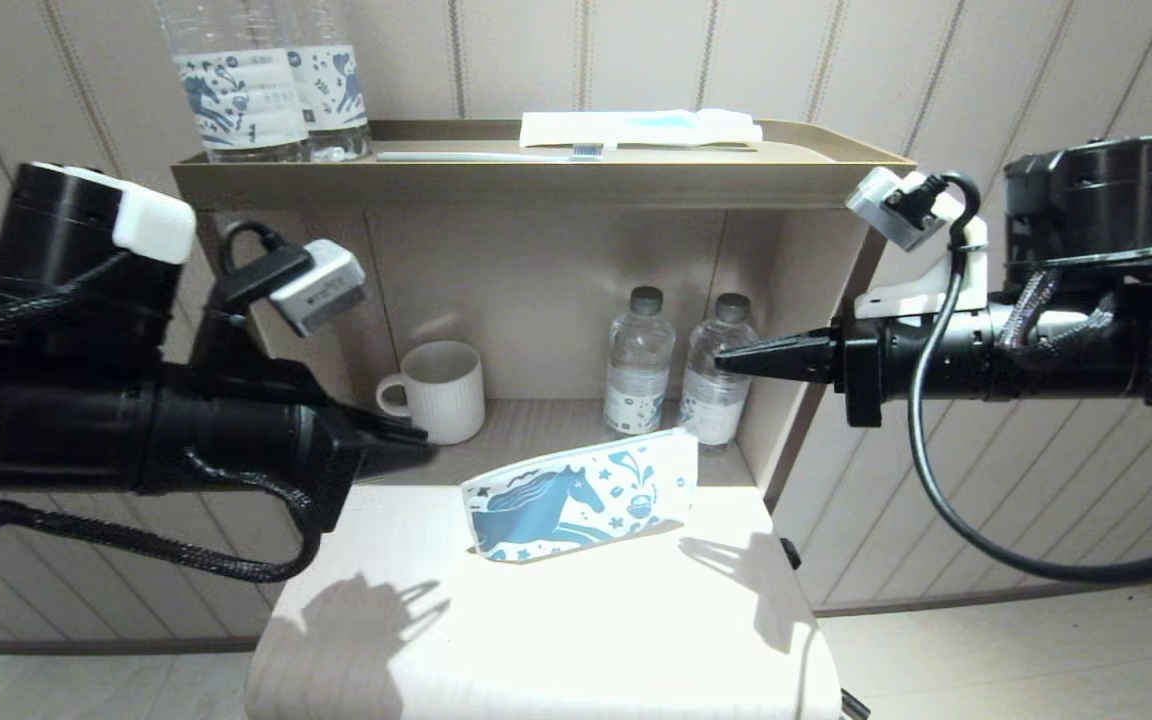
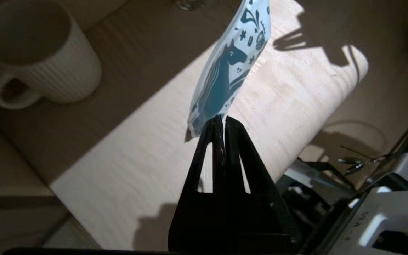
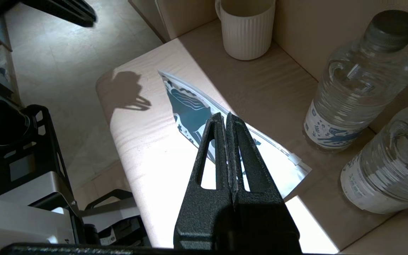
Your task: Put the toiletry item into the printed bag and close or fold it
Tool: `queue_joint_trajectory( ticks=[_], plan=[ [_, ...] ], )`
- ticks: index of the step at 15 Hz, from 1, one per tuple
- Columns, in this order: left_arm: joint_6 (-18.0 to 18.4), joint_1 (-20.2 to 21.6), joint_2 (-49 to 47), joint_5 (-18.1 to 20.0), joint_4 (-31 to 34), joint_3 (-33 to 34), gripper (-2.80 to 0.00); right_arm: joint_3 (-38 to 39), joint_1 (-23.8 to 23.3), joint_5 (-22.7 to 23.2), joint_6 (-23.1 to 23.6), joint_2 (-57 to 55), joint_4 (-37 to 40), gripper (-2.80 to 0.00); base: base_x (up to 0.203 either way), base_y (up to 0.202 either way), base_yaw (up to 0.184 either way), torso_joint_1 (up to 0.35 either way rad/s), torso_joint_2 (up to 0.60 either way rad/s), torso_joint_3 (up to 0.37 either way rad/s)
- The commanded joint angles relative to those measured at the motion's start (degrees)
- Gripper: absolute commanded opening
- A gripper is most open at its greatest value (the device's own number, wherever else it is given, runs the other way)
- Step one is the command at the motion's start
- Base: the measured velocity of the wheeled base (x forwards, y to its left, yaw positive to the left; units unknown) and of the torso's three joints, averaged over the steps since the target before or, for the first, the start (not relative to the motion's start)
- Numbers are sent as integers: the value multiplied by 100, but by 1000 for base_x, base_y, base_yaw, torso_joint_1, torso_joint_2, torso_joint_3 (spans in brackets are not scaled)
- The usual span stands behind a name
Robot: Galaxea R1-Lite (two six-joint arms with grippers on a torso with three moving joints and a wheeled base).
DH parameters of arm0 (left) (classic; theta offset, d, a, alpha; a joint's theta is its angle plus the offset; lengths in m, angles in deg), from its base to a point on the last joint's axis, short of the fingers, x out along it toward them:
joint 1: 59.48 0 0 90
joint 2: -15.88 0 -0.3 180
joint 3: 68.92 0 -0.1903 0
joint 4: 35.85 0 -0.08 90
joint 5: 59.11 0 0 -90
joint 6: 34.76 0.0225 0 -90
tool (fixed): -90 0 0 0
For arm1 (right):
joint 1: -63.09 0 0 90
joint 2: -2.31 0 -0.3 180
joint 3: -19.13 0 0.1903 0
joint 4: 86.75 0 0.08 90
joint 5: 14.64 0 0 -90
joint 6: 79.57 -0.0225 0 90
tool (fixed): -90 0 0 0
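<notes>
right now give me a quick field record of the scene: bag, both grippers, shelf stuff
printed bag: stands on the lit table top, horse side facing out
left gripper: shut, empty, held above the table left of the bag
right gripper: shut, empty, raised near the water bottles
mug: upright in the lower shelf
toothbrush: on the top tray

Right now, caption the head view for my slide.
Both grippers, left and right, hover shut on either side of the printed bag.

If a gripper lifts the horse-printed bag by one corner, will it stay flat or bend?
The printed bag will probably sag: it looks thin and soft, and its top edge already curves. It seems light, standing upright on the table. Its glossy surface may slip between fingers.
</notes>
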Motion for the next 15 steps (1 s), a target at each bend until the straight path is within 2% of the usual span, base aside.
queue_joint_trajectory(
  ticks=[1, 4, 7, 9, 10, 12, 15],
  plan=[
    [-220, -11, 858, -525, 14, 233, -280, -21, -6, -92, -3, 146, 23, -280, 0, 0, 0, 0, 0, 0],
    [-782, 1, 1811, -1714, 103, 662, -280, 37, -41, -1027, -199, 545, 184, -280, 0, 0, 0, 0, 0, 0],
    [-1409, 39, 2552, -3250, 1060, 584, -280, -96, -136, -1639, -796, 1149, 1037, -280, 0, 0, 0, 0, 0, 0],
    [-2615, 60, 2916, -4194, 1873, 506, -280, -110, -155, -2452, -1231, 1909, 1881, -280, 0, 0, 0, 0, 0, 0],
    [-3110, 84, 3135, -4544, 2258, 536, -280, -29, -161, -2957, -1478, 2292, 2278, -280, 0, 0, 0, 0, 0, 0],
    [-3633, 338, 3679, -4864, 2898, 686, -280, 427, -169, -4048, -1887, 3174, 2773, -280, 0, 0, 0, 0, 0, 0],
    [-3721, 1327, 4723, -4962, 3077, 1478, -280, 1306, -224, -5398, -2154, 4746, 3210, -280, 0, 0, 0, 0, 0, 0]
  ],
)
